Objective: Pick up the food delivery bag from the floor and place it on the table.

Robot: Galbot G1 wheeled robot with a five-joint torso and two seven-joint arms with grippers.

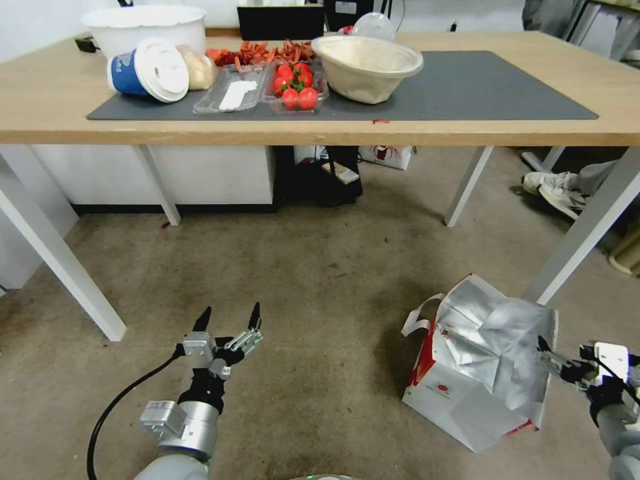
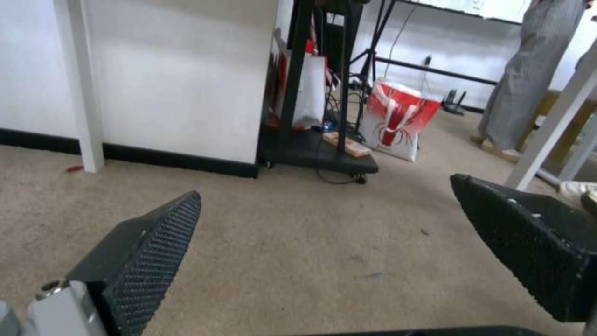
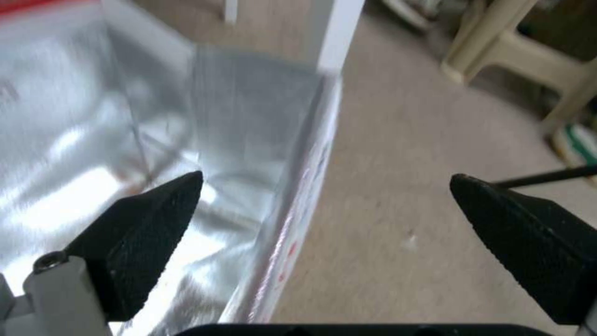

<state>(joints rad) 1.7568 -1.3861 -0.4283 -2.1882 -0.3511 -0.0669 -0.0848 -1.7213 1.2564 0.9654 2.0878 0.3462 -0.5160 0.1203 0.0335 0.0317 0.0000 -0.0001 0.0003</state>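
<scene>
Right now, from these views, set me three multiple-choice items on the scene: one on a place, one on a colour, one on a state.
1. Where is the food delivery bag?
A. On the table
B. On the floor by a white table leg
C. Held in the air

2. What colour is the bag's lining?
A. Silver
B. Green
C. Black

3. How does the right gripper stand?
A. Shut on a handle
B. Jaws open astride the bag's side wall
C. Resting on the mat

Answers:
1 B: the bag sits on the floor, the table above it.
2 A: shiny foil shows inside the bag.
3 B: one jaw is over the foil, the other over carpet. The left gripper hangs open, apart from the bag.
</scene>
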